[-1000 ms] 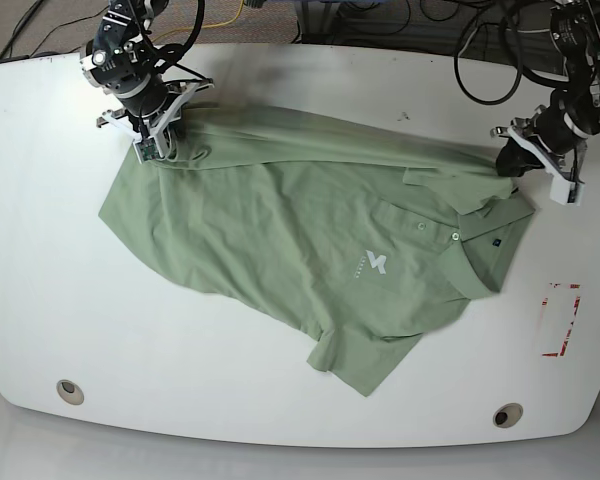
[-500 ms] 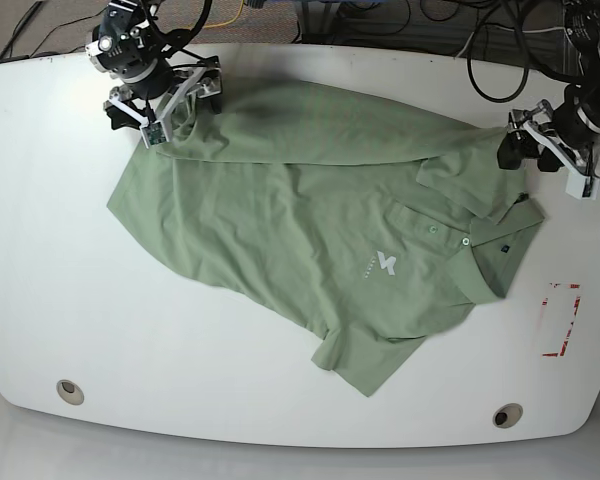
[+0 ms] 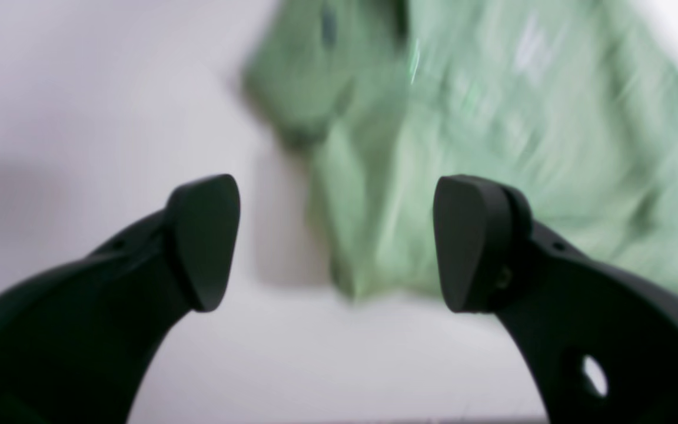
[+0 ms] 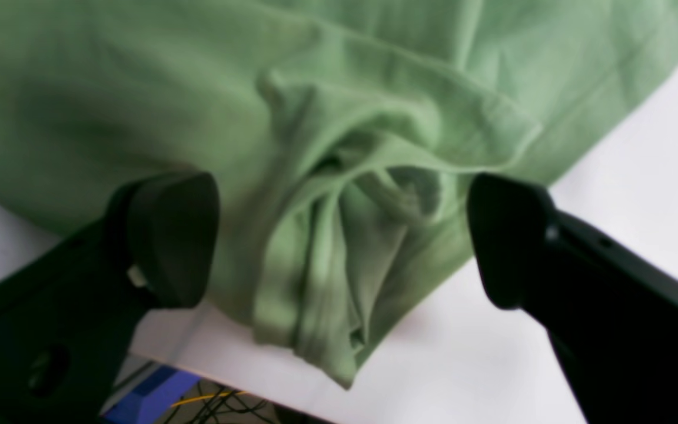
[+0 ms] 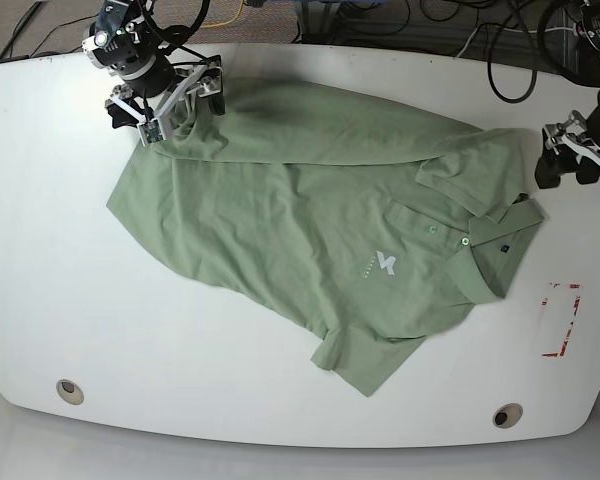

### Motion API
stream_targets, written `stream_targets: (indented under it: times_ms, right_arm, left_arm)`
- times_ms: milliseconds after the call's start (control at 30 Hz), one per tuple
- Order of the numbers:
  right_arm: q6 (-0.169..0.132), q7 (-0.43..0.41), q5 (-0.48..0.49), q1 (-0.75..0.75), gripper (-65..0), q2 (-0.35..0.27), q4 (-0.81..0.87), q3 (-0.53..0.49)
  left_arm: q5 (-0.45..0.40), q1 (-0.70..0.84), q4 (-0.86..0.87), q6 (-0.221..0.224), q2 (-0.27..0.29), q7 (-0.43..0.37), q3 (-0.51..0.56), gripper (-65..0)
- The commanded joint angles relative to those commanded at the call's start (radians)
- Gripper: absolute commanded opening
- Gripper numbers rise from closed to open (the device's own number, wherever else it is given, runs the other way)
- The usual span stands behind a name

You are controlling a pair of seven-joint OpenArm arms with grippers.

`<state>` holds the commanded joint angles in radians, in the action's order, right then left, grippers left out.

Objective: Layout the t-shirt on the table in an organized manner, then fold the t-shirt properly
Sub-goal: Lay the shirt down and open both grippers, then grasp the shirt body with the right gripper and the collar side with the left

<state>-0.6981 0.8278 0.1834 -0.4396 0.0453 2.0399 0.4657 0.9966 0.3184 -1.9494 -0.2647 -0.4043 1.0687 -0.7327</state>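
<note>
T-shirt (image 5: 310,240) lies skewed on table (image 5: 40,250), hem corner bunched (image 4: 339,259). Right gripper (image 4: 339,235) and left gripper (image 3: 336,241) both stand spread, holding nothing. Regrasping that bunch risks pinching doubled layers, leaving folds crooked.

- Left wrist view: the t-shirt (image 3: 492,147) is smeared by motion blur; its details are perhaps unreadable.
- Base view: the left end effector (image 5: 572,172) is cut by the right edge.
- The desk's top corners run off-frame.

One t-shirt (image 5: 310,230), two pincers (both spread), two grommet holes (image 5: 69,390), one table (image 5: 60,290).
</note>
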Motion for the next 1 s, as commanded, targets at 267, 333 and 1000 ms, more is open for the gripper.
stream_targets:
  times_ms: [267,333,1000]
  right_arm:
    - [0.0,0.002,-0.009,0.216,0.0,-0.005,-0.028,0.0]
    - [0.0,0.002,-0.009,0.267,0.0,-0.005,-0.044,-0.002]
    - [0.0,-0.132,-0.009,0.829,0.0,-0.104,-0.753,-0.199]
  left_arm:
    - [-0.02,-0.075,0.003,0.006,0.023,0.0,0.16,-16.5]
    - [-0.043,-0.077,0.003,0.006,0.055,0.0,0.19,-16.5]
    - [-0.368,-0.075,0.0,0.0,0.212,-0.002,0.393,-16.5]
